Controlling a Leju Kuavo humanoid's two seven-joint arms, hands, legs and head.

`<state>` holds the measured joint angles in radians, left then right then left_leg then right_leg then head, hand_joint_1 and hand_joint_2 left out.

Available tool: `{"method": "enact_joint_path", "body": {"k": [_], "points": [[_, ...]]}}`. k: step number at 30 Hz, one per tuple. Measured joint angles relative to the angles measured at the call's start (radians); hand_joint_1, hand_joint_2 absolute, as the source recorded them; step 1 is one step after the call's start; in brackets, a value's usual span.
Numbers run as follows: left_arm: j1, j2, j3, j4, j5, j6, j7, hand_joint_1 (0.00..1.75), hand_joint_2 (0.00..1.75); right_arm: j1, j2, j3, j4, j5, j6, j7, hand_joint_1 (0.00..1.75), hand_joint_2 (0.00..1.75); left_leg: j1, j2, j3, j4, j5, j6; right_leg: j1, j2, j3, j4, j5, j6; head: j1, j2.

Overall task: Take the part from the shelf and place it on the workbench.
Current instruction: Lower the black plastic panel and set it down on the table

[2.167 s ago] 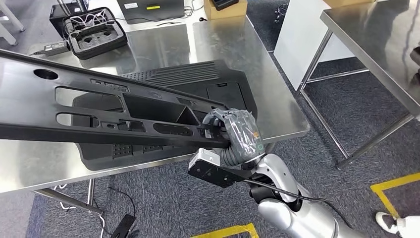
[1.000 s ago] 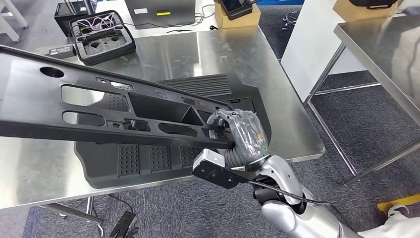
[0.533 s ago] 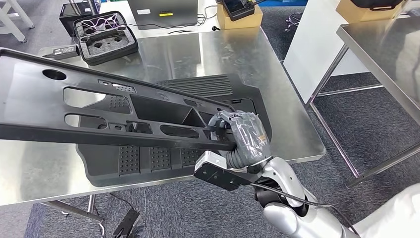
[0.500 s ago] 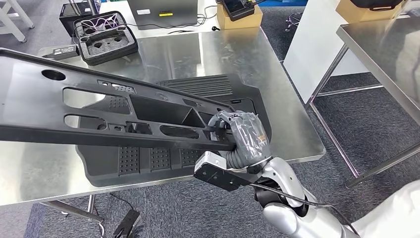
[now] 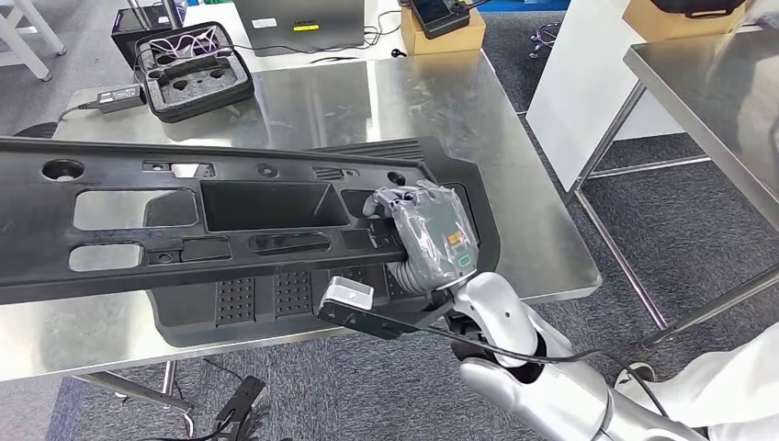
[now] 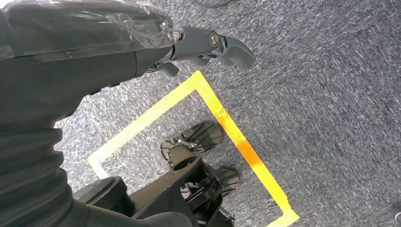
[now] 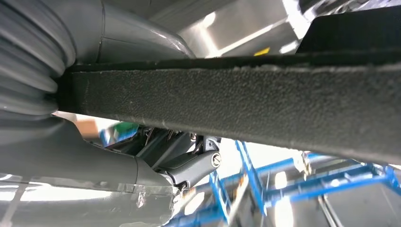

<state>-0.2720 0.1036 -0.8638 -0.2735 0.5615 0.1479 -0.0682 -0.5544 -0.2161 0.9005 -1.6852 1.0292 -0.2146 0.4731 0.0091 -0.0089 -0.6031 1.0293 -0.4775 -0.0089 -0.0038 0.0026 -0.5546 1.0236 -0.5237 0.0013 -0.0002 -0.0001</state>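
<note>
The part is a long black plastic panel (image 5: 184,220) with several cut-outs, stretching from the picture's left edge to the middle of the head view. My right hand (image 5: 424,234), wrapped in clear film, grips its right end. The panel is tilted, its left end raised, over the steel workbench (image 5: 404,101) and across a second black ribbed panel (image 5: 276,299) that rests on the bench. The right wrist view has the panel's textured edge (image 7: 236,99) running close across it. My left hand (image 6: 85,28) hangs over the carpet holding nothing, its fingers (image 6: 213,42) stretched out.
A black foam-lined case (image 5: 188,69), a power adapter (image 5: 118,95) and a cardboard box (image 5: 441,28) stand at the bench's far side. A white cabinet (image 5: 588,83) and another steel table (image 5: 707,83) are to the right. A person's white sleeve (image 5: 735,386) is at bottom right.
The panel has turned but is still tilted, its near edge dropping toward the bench. My right hand has turned with it and shifted slightly left.
</note>
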Motion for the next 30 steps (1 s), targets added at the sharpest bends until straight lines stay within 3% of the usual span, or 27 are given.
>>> {"method": "enact_joint_path", "body": {"k": [4, 15, 30], "points": [[-0.015, -0.002, 0.000, -0.001, -0.014, -0.004, 0.008, 0.00, 1.75, -0.055, 0.017, 0.023, 0.053, 0.080, 0.014, 0.012, 1.75, 1.75, 0.000, 0.000, 0.000, -0.001, 0.000, 0.000, 0.000, 0.000, 0.000, 0.000, 0.000, 0.000, 0.000, 0.000], [-0.045, -0.008, -0.002, -0.005, -0.036, -0.037, -0.019, 0.00, 1.75, -0.234, 0.139, 0.089, 0.320, 0.039, 0.017, -0.022, 1.75, 1.75, 0.000, 0.000, 0.002, -0.002, 0.002, -0.002, 0.000, 0.000, 0.001, 0.001, 0.000, 0.000, 0.000, 0.000], [-0.063, -0.009, -0.006, -0.006, -0.072, 0.014, -0.043, 0.00, 1.75, -0.326, 0.278, 0.137, 0.608, 0.030, 0.018, -0.021, 1.75, 1.75, 0.000, 0.000, 0.002, -0.003, 0.002, -0.003, 0.000, 0.000, 0.000, 0.000, 0.000, 0.000, 0.001, 0.000]]}}
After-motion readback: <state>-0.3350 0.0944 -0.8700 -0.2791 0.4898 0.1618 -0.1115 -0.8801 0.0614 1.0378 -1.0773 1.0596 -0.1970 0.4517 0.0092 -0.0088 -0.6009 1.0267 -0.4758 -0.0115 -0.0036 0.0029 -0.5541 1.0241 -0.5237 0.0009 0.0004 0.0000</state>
